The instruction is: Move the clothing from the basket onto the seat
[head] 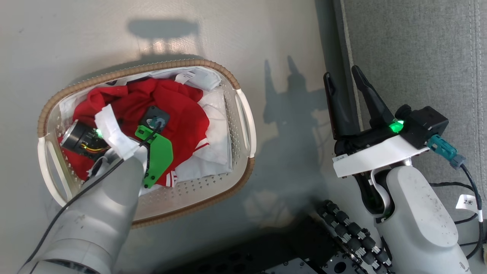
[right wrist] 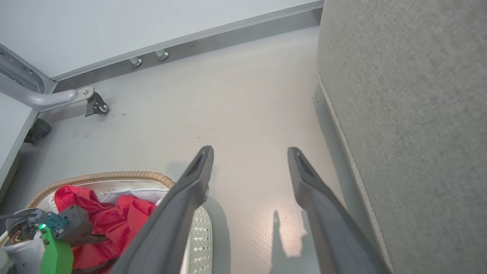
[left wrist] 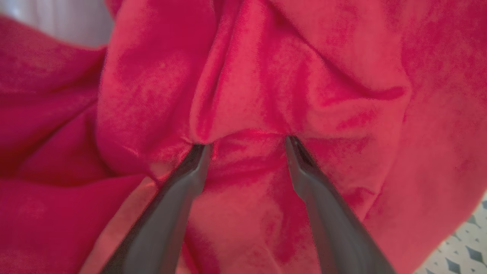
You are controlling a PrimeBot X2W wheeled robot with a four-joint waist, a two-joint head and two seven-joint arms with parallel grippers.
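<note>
Clothing [head: 179, 110] lies heaped in the basket [head: 243, 125] on the floor [head: 289, 38], left of the seat [head: 418, 57]. Left gripper [left wrist: 247, 142] has its jaws wide, tips pressed into a red fold. This looks like the grasp step: next they must close, then lift. Right gripper [head: 342, 74] hangs wide and empty by the seat. A cable tag [head: 467, 202] reads "2米".
</note>
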